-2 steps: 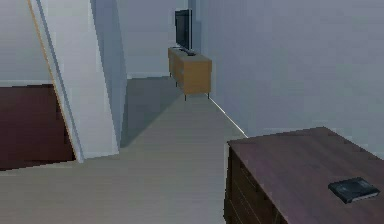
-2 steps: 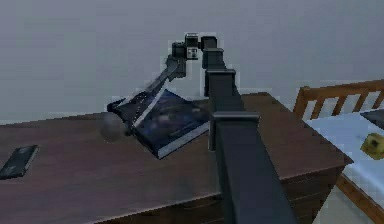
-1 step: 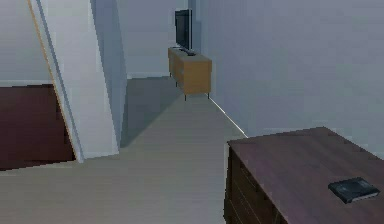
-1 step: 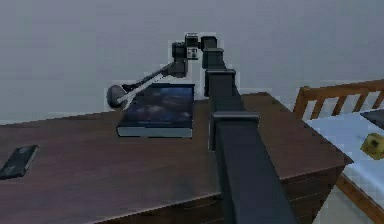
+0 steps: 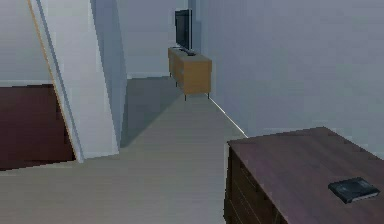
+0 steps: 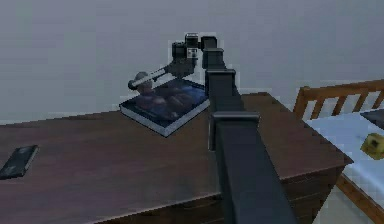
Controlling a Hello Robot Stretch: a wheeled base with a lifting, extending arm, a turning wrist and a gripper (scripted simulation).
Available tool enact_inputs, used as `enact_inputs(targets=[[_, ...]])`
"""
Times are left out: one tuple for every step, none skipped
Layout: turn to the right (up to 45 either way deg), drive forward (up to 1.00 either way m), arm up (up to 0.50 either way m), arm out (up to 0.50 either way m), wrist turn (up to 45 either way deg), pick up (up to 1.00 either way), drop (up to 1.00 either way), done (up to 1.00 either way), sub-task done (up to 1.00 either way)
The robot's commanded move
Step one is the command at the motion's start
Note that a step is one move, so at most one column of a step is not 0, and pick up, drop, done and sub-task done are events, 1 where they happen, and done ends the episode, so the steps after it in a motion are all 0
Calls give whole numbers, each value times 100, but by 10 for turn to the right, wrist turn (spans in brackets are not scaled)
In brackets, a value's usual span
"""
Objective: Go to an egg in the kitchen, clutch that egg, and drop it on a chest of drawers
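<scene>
The placing step is judged to be in hand. The arm (image 6: 235, 140) is stretched out over the dark wooden chest of drawers (image 6: 100, 170), and the gripper (image 6: 138, 82) is seen above its far edge, at the far corner of a flat blue-edged book (image 6: 165, 105) lying on the chest. With the book behind the fingers, it cannot be told whether anything is held. No egg can be made out with certainty; if it is carried, it would be at the finger ends over the chest's far side. A dark phone (image 6: 20, 160) lies at the chest's other end. A release over bare wood beside the book is called for, kept low, since an egg is likely to roll off a raised cover.
</scene>
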Motion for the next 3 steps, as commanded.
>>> enact_inputs(targets=[[0,0,-4,0,0,0,0,0,0],[0,0,-32,0,0,0,0,0,0],[0,0,0,0,0,0,100,0,0]])
